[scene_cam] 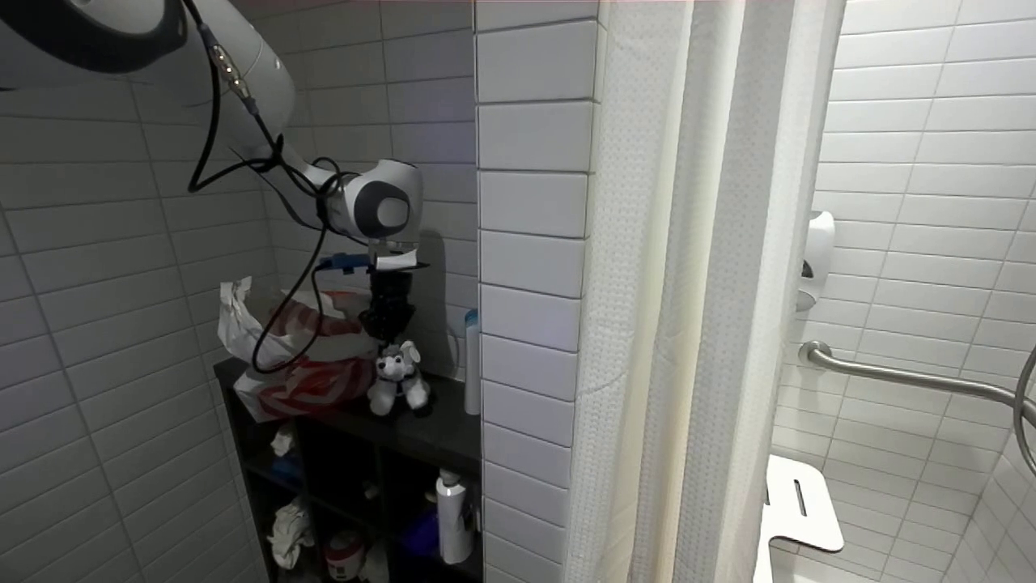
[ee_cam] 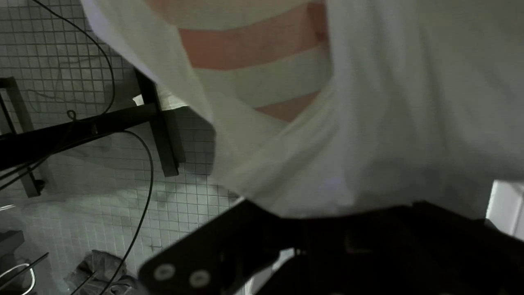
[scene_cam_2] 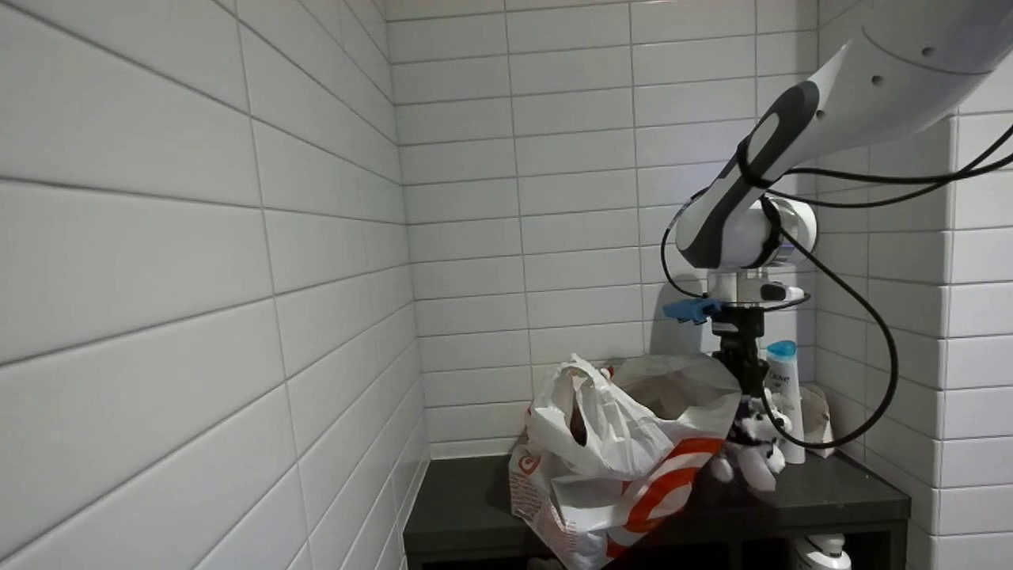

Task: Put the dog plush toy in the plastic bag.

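The dog plush toy (scene_cam: 396, 379) is white with a black nose and dark patches. It sits upright on, or just over, the dark shelf top beside the bag; it also shows in an exterior view (scene_cam_2: 756, 443). The plastic bag (scene_cam: 328, 385), white with red stripes, stands with its mouth partly open (scene_cam_2: 586, 499). My gripper (scene_cam: 387, 330) points down at the toy's head, its fingers at or touching it (scene_cam_2: 745, 380). In the wrist view the bag (ee_cam: 368, 123) covers the fingertips of the dark gripper (ee_cam: 335, 225). The toy is not visible there, so grip is unclear.
The shelf unit (scene_cam_2: 467, 491) has a dark top and open cubbies below. A white bottle with a blue cap (scene_cam_2: 782, 388) stands behind the toy. A tiled wall corner (scene_cam: 530, 324) and a curtain (scene_cam: 688, 243) stand beside the shelf. A loose arm cable (scene_cam_2: 894, 380) loops near the toy.
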You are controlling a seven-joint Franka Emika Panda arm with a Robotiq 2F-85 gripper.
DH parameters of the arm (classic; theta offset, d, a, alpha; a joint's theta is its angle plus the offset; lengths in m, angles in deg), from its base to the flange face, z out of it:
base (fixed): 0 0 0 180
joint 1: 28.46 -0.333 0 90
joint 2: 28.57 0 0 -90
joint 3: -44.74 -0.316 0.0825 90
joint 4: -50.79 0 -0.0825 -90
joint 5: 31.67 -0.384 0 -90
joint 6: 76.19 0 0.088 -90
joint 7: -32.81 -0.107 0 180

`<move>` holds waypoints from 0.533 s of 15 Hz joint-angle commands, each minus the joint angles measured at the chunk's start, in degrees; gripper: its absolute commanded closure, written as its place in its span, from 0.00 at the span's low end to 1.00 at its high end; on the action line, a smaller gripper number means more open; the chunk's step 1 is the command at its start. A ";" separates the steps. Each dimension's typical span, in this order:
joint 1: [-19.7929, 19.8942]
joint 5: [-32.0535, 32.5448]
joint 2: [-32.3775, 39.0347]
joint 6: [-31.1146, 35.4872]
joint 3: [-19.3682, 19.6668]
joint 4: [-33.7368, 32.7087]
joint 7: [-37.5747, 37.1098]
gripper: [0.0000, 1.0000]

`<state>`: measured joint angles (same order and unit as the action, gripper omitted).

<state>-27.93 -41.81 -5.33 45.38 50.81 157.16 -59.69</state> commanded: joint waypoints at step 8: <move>0.14 1.25 -17.68 7.69 0.18 16.46 1.90 0.98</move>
<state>-29.13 -39.96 -16.55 50.17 50.89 167.24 -59.38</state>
